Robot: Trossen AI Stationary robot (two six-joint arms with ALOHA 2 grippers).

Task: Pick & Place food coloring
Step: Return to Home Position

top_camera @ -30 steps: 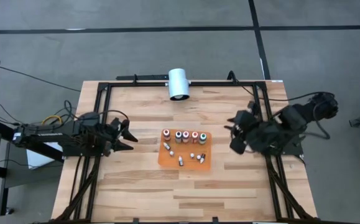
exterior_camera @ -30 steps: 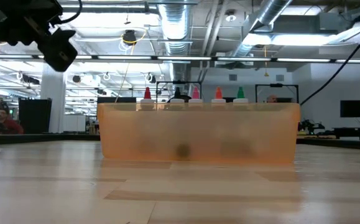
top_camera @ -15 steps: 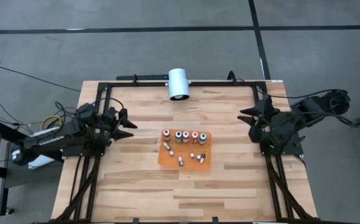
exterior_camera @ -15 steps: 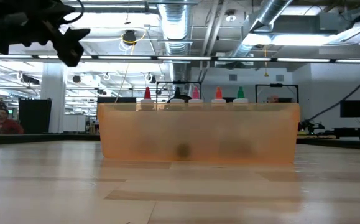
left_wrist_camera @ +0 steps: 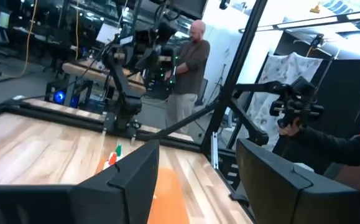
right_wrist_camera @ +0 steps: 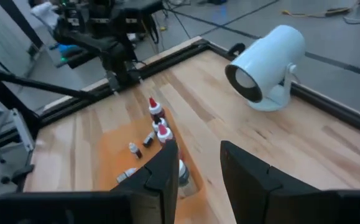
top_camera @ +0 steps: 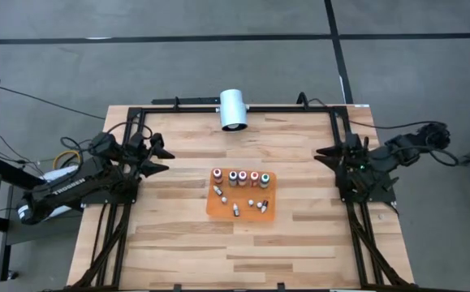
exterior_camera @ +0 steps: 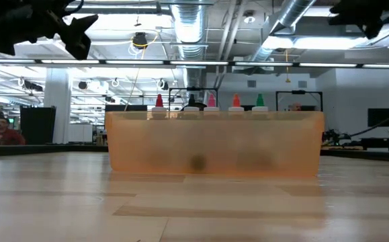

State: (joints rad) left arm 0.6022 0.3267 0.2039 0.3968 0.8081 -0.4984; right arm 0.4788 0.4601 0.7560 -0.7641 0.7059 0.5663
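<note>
The food coloring bottles point(top_camera: 243, 177) stand upright in a row along the far side of an orange mat point(top_camera: 222, 209) at the table's middle. Several smaller ones point(top_camera: 236, 209) lie on the mat's near part. Their coloured tops point(exterior_camera: 211, 101) show above the mat in the low view. My left gripper point(top_camera: 158, 154) is open and empty, above the table to the left of the mat. My right gripper point(top_camera: 324, 152) is open and empty, to the right of the mat. The bottles also show in the right wrist view point(right_wrist_camera: 156, 109) and the left wrist view point(left_wrist_camera: 111, 159).
A large white cylinder point(top_camera: 233, 109) lies at the table's far edge, behind the mat. A black frame point(top_camera: 133, 122) runs along the table's sides and far edge. A person point(left_wrist_camera: 189, 62) stands beyond the table. Bare wood lies on the near side of the mat.
My left gripper has gone up and toward the table's far edge, away from the mat. My right gripper has drawn back toward the far right and turned, and now shows high in the low view. The bottles and mat have stayed put.
</note>
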